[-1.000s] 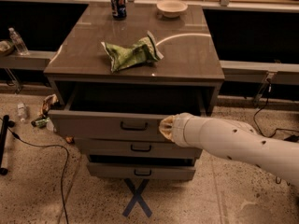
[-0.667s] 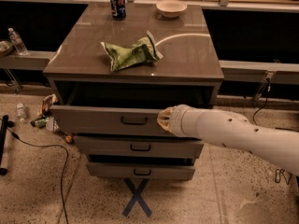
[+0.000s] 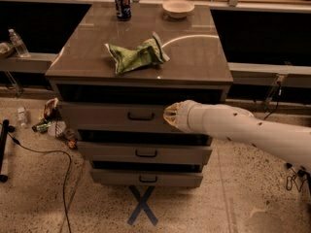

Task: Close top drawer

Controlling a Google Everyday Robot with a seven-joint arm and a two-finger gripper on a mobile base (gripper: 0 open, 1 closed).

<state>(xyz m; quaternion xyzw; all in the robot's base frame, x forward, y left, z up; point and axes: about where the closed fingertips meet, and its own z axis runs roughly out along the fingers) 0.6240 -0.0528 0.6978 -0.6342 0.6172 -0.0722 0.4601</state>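
The top drawer (image 3: 107,116) of a grey-brown cabinet stands pulled out a little, with a dark gap above its front panel. A small dark handle (image 3: 141,116) sits at the panel's centre. My white arm reaches in from the right. My gripper (image 3: 170,116) is at the arm's tip, against the drawer front just right of the handle.
On the cabinet top (image 3: 194,57) lie a green crumpled bag (image 3: 136,57), a blue can (image 3: 122,4) and a white bowl (image 3: 178,7). Two lower drawers (image 3: 146,153) stick out slightly. Bottles and litter (image 3: 51,120) lie on the floor at left, with a black cable (image 3: 63,178). A blue X (image 3: 142,205) marks the floor.
My arm has moved forward with the drawer front, still right of the handle. The top drawer looks pushed in a little further than before.
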